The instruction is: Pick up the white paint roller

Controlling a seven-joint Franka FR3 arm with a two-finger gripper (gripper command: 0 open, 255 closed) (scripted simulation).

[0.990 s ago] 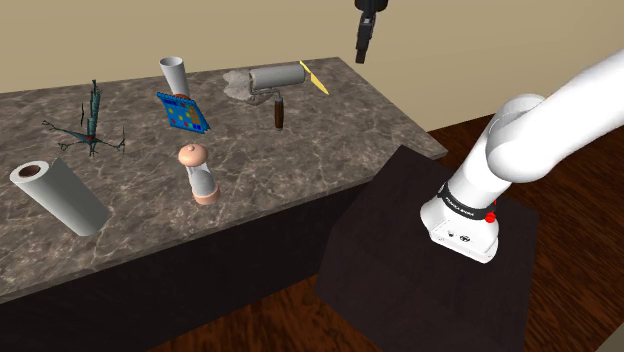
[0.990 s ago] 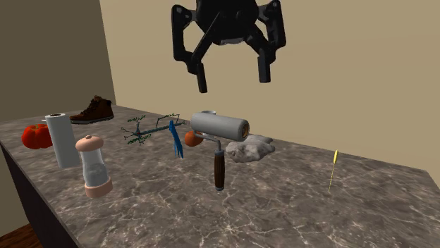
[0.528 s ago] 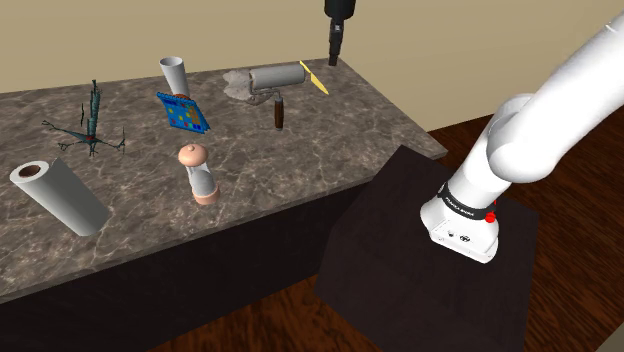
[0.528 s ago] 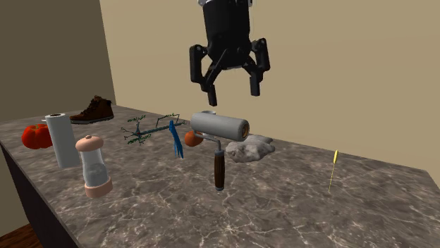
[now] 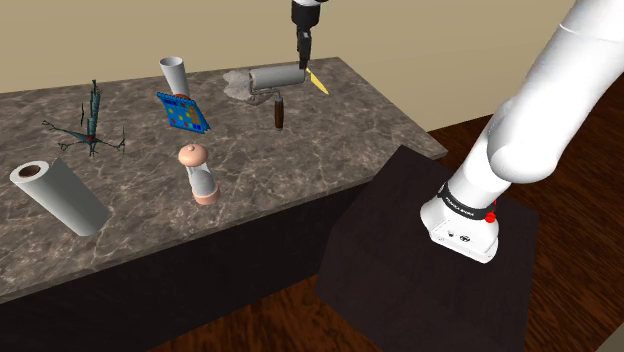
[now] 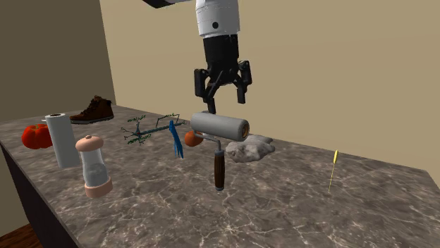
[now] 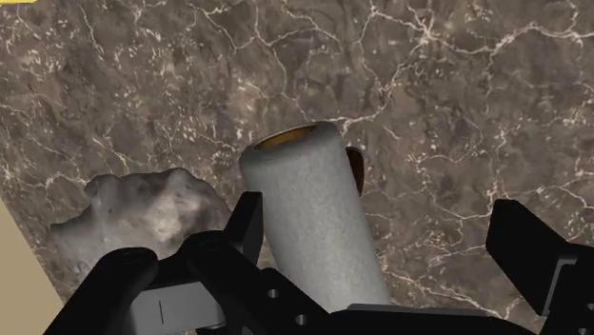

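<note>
The all-black two-finger gripper (image 6: 224,101) has come down from high over the counter and now hangs just above the paint roller. Its fingers are spread wide and hold nothing. Nearest in the second exterior view, a clear mill with peach-coloured cap and base (image 6: 94,168) stands on the dark veined marble counter (image 6: 296,211). Beyond it lies the grey, fuzzy-drummed paint roller with a dark brown handle (image 6: 220,127), its handle pointing toward the counter's front edge. A lumpy grey rock-like mass (image 6: 252,149) sits just behind the drum. In the wrist view the drum (image 7: 309,219) lies between the fingers, closer to one than the other. The approach looks nearly complete: likely a small sideways correction, a short descent, then closing.
</note>
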